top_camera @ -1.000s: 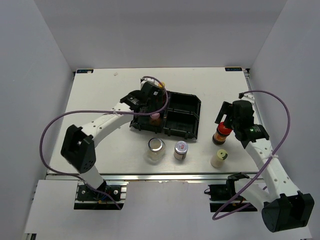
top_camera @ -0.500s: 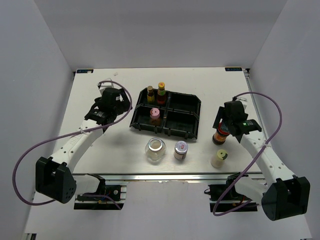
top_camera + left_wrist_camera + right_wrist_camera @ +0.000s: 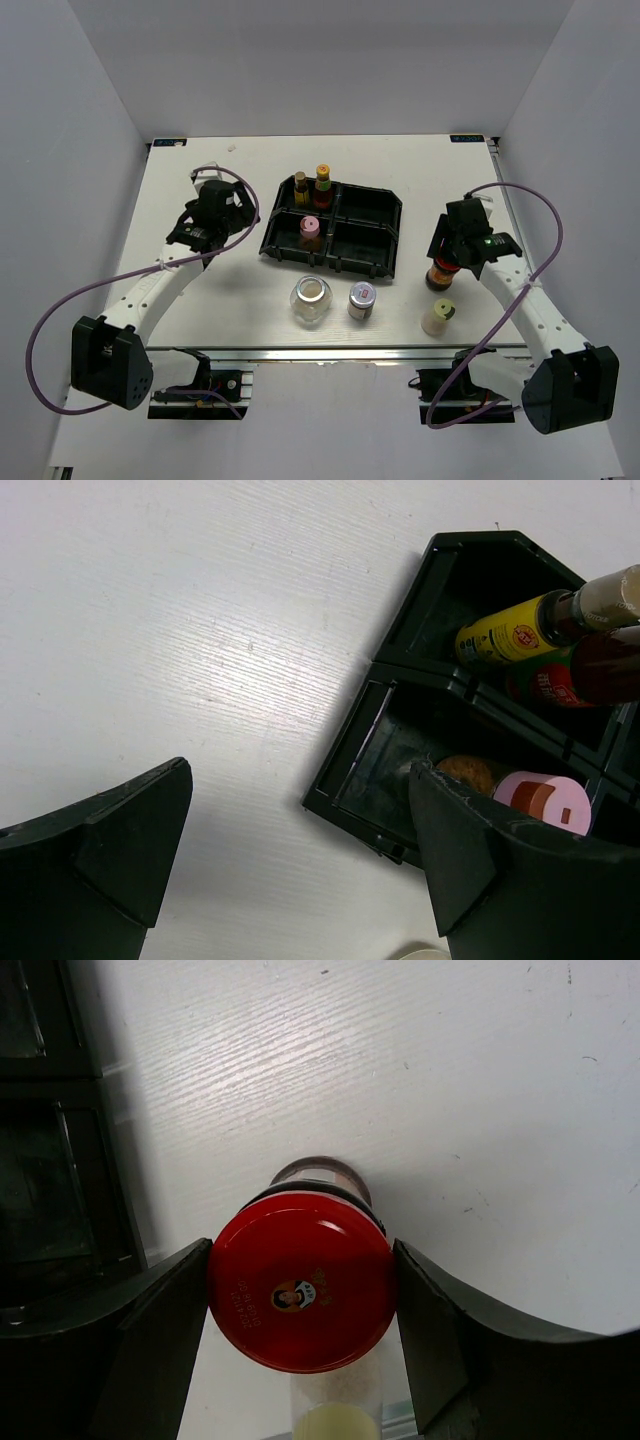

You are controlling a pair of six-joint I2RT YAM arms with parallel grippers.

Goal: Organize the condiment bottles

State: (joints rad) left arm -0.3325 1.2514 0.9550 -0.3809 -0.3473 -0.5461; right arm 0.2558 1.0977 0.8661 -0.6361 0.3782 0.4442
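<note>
Right wrist view: I am clamping the right gripper (image 3: 300,1290) on the red-lidded jar (image 3: 300,1278) near the table's right edge; the left gripper (image 3: 300,780) is hanging spread wide, empty. A lid-only grip could slip, toppling the cream bottle (image 3: 437,317).

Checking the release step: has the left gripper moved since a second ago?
Yes. The left gripper has swung left, off the black tray, and is over the table beside it.

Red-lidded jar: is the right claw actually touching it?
Touching. The right wrist view shows both fingers flush against the sides of the red-lidded jar, with no gap.
</note>
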